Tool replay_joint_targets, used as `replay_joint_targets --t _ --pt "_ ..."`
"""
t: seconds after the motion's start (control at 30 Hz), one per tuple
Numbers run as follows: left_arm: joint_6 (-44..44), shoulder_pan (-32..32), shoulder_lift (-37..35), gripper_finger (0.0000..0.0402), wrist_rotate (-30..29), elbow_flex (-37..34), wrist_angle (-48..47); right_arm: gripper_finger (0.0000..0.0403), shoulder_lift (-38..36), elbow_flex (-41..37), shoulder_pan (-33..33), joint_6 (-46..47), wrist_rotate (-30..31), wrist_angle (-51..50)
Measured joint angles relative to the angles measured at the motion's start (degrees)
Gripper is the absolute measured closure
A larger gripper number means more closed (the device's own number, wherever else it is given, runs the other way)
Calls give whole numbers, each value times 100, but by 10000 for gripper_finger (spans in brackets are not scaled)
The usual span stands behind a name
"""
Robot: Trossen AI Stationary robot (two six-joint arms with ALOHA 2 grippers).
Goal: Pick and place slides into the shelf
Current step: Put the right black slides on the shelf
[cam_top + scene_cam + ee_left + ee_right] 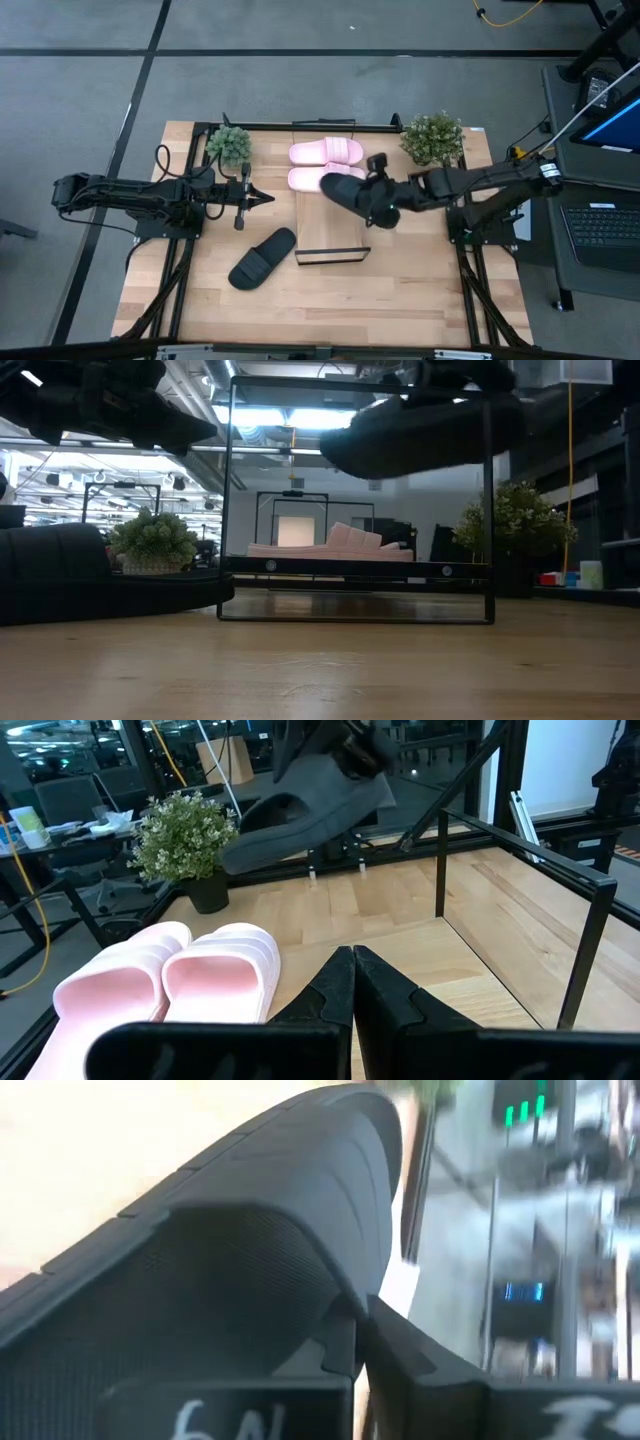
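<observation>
Left gripper (268, 198) sits closed and empty at the shelf's left edge, above the table (420, 300). I note one black slide (262, 258) lying on the table in front, just left of the shelf (332, 240). Two pink slides (326, 152) rest side by side at the shelf's far end. Right gripper (372, 205) is clamped on the second black slide (345, 190), raised above the shelf beside the pink pair.

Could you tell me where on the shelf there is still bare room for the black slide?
The shelf is bare from its dark front lip up to the two pink slides. The far end is crowded: the pink pair lies there, and the right pincer holds a black slide above it.
</observation>
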Motion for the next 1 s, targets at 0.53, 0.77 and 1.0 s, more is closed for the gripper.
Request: replay_joint_targets --t 0.53,0.77,1.0 --pt "0 0 0 401 0 0 -1 391 9 -430 -742 -2348 -1703 1745" --pt "0 0 0 401 0 0 -2 391 77 -947 -742 -2553 -1723 2355" --pt "-2 -2 2 401 0 0 -2 391 85 -1677 -740 -3016 -2065 3644"
